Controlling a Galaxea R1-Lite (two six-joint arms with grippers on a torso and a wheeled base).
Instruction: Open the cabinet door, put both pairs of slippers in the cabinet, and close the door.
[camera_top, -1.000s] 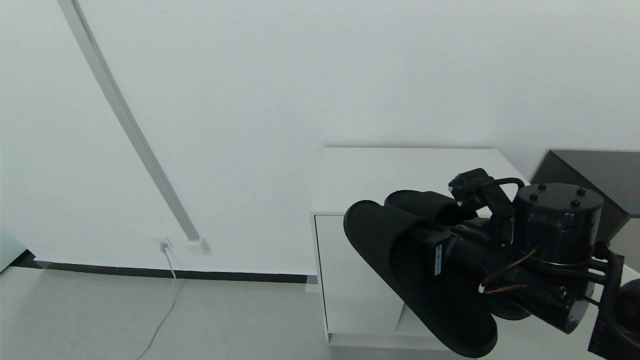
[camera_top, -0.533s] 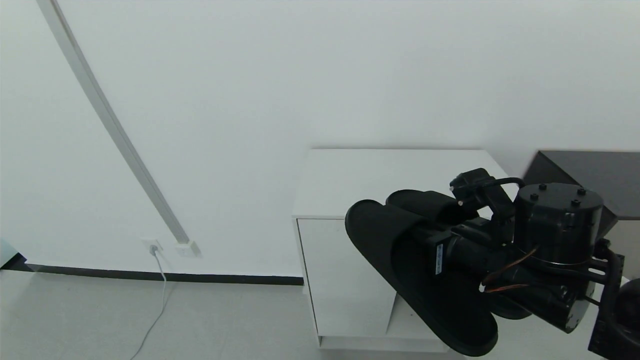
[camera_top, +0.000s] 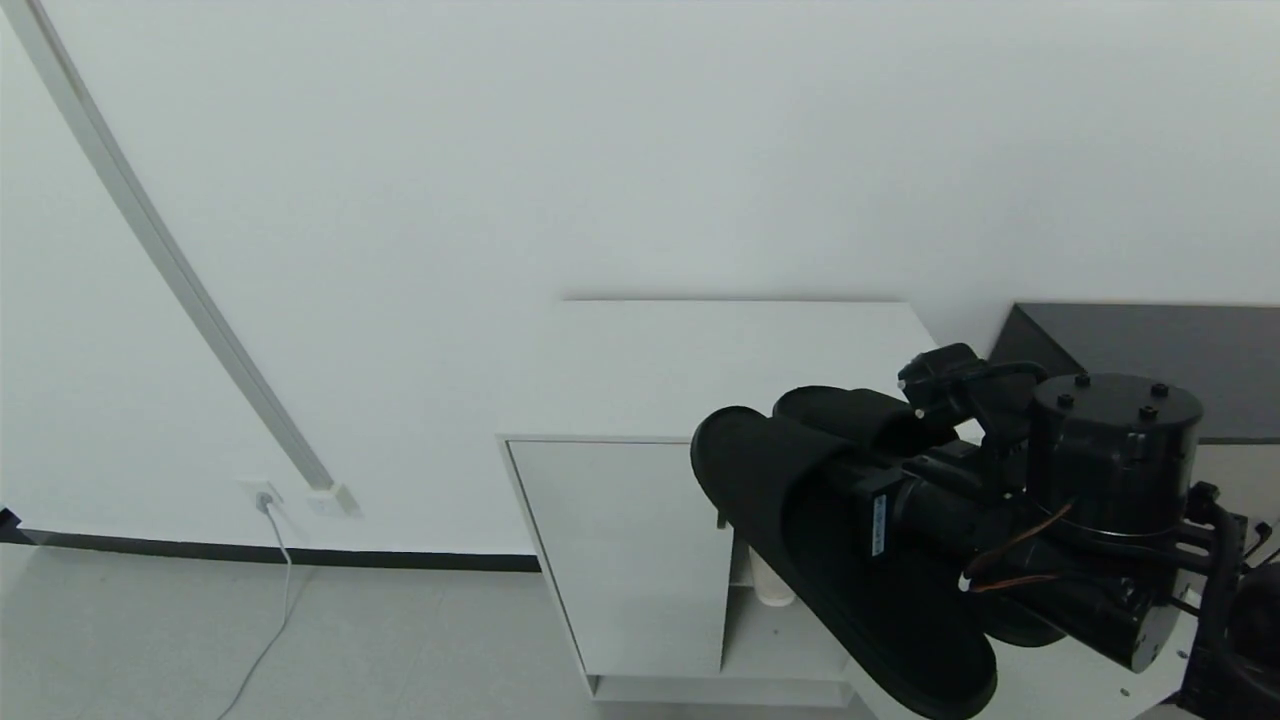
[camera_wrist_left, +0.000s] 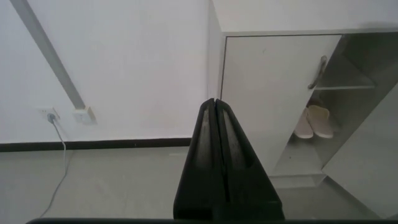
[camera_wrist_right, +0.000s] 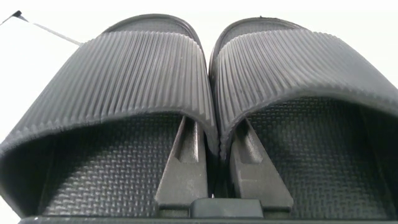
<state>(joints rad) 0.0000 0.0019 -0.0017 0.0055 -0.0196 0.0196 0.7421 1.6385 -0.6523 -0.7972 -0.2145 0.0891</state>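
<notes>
The right tool is narrowed on the pair of black slippers. Its fingers reach under the ribbed straps and pinch the two inner edges together, so the pair hangs sole-down and tilted in front of it. Just beyond this tool stands the white cabinet, its door swung open. The left tool has its fingers pressed together with nothing between them. Ahead of it, the pale slippers sit side by side on the cabinet's lower shelf.
</notes>
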